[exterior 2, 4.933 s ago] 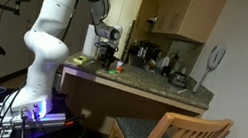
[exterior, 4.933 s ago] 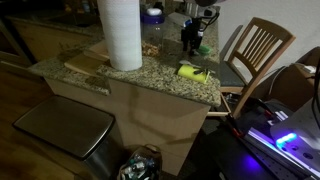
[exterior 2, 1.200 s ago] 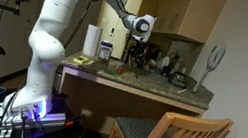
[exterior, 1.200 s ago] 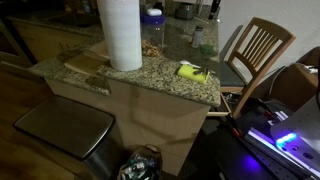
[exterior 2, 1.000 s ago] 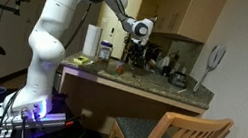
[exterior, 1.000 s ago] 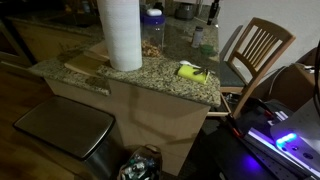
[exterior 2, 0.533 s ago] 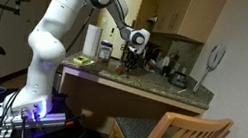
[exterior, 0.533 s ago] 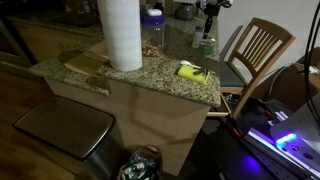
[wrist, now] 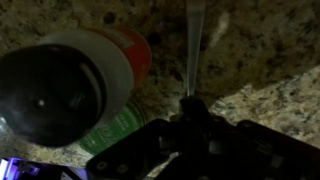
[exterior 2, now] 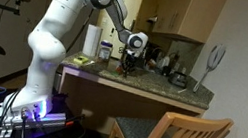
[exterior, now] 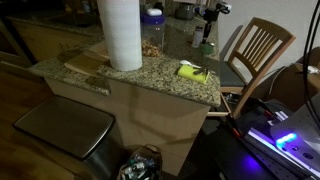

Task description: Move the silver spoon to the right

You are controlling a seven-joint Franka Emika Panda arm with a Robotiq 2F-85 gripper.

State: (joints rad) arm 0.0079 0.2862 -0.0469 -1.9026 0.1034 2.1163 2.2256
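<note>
One silver spoon [wrist: 192, 50] showed in the wrist view, a thin pale handle running from the upper middle of the frame straight down to the gripper [wrist: 190, 105] at the bottom centre. The jaws stood narrow, seemingly pinched on the lower end of that handle, though the picture was dark and blurred there. The bowl of the spoon could not be made out. To the left of the handle stood one bottle [wrist: 70, 90] with a dark cap and an orange-red band, and a separate round green tin below it, close beside the spoon but apart from it. Speckled granite counter [wrist: 260, 40] filled the rest.

In an exterior view the gripper [exterior: 207, 14] hung at the top edge, right of centre, above the counter [exterior: 150, 75]. On that counter were one tall white paper towel roll [exterior: 121, 35], one blue-lidded jar [exterior: 152, 18], one wooden board [exterior: 85, 62] and one yellow object [exterior: 190, 70]. One wooden chair [exterior: 258, 50] stood at the right.

In an exterior view the single white arm [exterior 2: 55, 27] reached from the left to the gripper [exterior 2: 127, 68] at centre, low over the counter.
</note>
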